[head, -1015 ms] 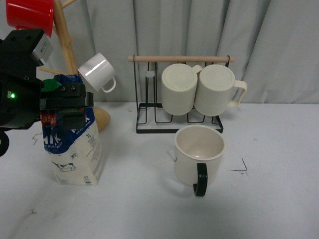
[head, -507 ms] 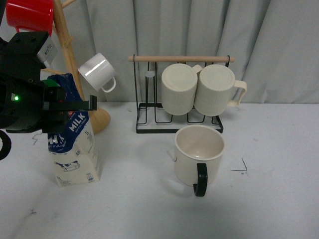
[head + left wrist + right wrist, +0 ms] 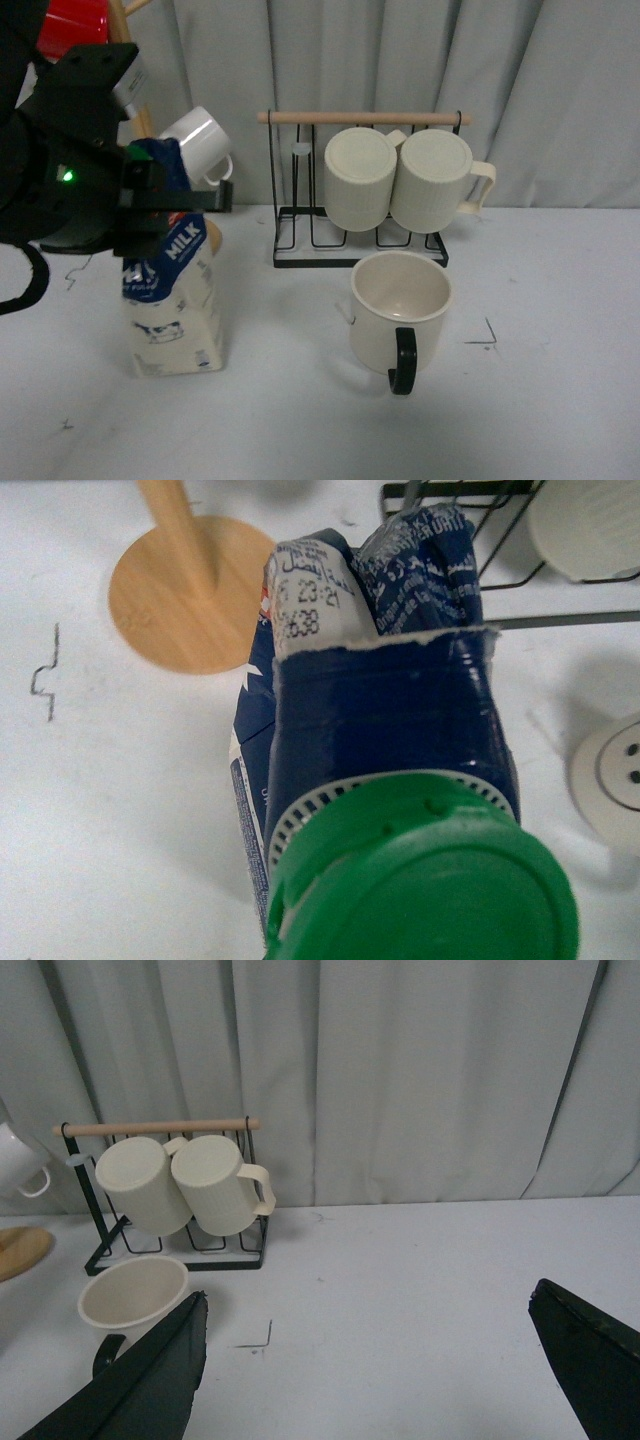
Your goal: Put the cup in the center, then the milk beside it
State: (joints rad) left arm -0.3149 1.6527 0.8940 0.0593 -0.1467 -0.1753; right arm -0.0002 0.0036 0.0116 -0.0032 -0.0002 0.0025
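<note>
The cup [image 3: 400,315], a wide cream mug with its black handle turned toward me, stands upright on the center [image 3: 468,322], between the small black corner marks. The right wrist view also shows the cup [image 3: 132,1295]. The milk [image 3: 175,310] is upright to the left of the cup, a hand's width away. My left gripper [image 3: 175,200] is shut on the carton's blue top. In the left wrist view the milk [image 3: 380,710] and its green cap [image 3: 420,880] fill the picture and hide the fingers. My right gripper [image 3: 368,1300] hangs open over bare table right of the cup.
A black wire rack [image 3: 300,215] behind the cup holds two ribbed cream mugs [image 3: 360,180]. A wooden mug tree [image 3: 135,110] at the back left carries a red mug [image 3: 75,20] and a small white mug [image 3: 195,145]. Its round base [image 3: 185,595] lies just behind the milk.
My left gripper has carried the milk to the right, toward the cup, and the carton has turned so its MILK side faces me. The cup has stayed put.
</note>
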